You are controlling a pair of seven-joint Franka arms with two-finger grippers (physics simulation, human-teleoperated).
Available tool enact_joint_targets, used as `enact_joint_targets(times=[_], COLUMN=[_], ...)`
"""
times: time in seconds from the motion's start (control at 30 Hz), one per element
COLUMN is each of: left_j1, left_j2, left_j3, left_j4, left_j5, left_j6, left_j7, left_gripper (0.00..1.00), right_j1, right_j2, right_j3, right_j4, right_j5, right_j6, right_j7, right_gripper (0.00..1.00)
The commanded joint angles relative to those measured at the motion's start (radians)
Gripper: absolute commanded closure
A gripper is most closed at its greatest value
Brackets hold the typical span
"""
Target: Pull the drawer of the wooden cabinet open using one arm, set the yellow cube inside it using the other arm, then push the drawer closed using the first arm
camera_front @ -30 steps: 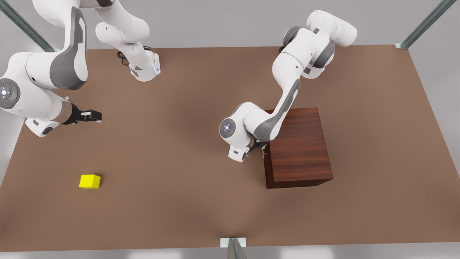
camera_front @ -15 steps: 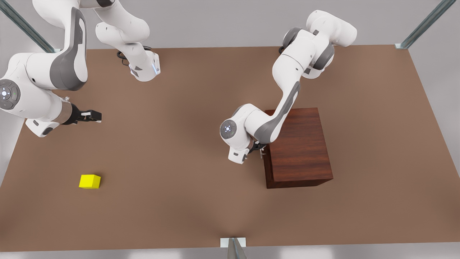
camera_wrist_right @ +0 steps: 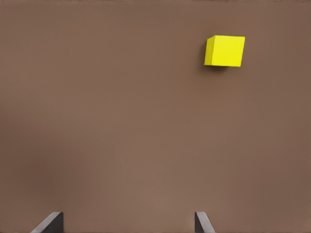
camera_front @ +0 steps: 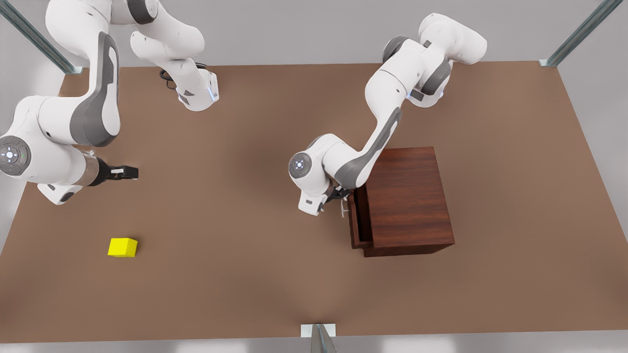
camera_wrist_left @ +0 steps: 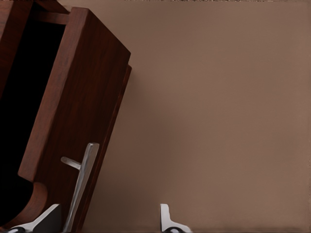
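The wooden cabinet [camera_front: 409, 196] stands at the front view's right. Its drawer [camera_front: 354, 220] sticks out a little toward the front view's left, front panel [camera_wrist_left: 73, 107] tilted in the left wrist view. My left gripper [camera_front: 342, 200] is at the silver handle [camera_wrist_left: 81, 184]. The bar lies between its fingers, close to one of them, and the fingers are apart. The yellow cube [camera_front: 122, 247] rests on the table at the front view's lower left. My right gripper [camera_front: 131, 172] hovers open above the table, apart from the cube [camera_wrist_right: 224, 50].
The brown table [camera_front: 255, 206] has wide free room between cube and cabinet. Both arm bases stand at the far edge. Metal frame posts [camera_front: 579, 34] rise at the far corners, and a bracket [camera_front: 318, 333] sits at the near edge.
The left arm drew back toward the front view's left and the drawer slid partly out with it. The right gripper sank slightly closer to the cube's side of the table.
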Motion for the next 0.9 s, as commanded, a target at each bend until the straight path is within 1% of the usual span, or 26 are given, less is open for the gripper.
enact_joint_targets(times=[0.0,0.07,0.17,0.27,0.37,0.43,0.67,0.77,0.8,0.87], left_j1=[-0.001,-0.007,-0.007,-0.007,-0.009,-0.018,-0.05,-0.056,-0.049,0.057], left_j2=[0.003,0.009,0.01,0.01,0.01,0.009,0.015,0.012,-0.017,-0.169], left_j3=[0.0,0.001,0.001,0.001,0.0,-0.005,-0.005,-0.002,0.0,-0.002], left_j4=[0.005,0.022,0.025,0.025,0.027,0.027,0.042,0.062,0.076,0.079], left_j5=[-0.002,-0.004,-0.004,-0.016,-0.018,-0.018,-0.021,-0.061,-0.087,-0.153], left_j6=[0.023,0.036,0.053,0.073,0.093,0.093,0.124,0.128,0.083,-0.146], left_j7=[-0.039,-0.039,-0.037,-0.037,-0.037,-0.039,-0.039,-0.042,-0.046,-0.036], left_gripper=[0.0,0.0,0.0,0.0,0.0,0.0,0.0,0.0,0.0,0.0], right_j1=[-0.023,-0.084,-0.138,-0.147,-0.155,-0.169,-0.218,-0.232,-0.233,-0.233], right_j2=[0.054,0.173,0.244,0.308,0.388,0.416,0.477,0.512,0.515,0.528], right_j3=[-0.001,-0.002,-0.002,-0.01,-0.009,-0.01,-0.009,-0.007,-0.007,-0.007], right_j4=[0.043,0.123,0.134,0.134,0.132,0.129,0.132,0.134,0.134,0.132], right_j5=[0.005,0.003,0.002,-0.001,0.002,0.003,0.011,0.034,0.036,0.051], right_j6=[0.004,0.048,0.126,0.229,0.396,0.458,0.541,0.561,0.567,0.568], right_j7=[-0.149,-0.229,-0.239,-0.238,-0.249,-0.276,-0.347,-0.384,-0.381,-0.382], right_gripper=[0.0,0.0,0.0,0.0,0.0,0.0,0.0,0.0,0.0,0.0])
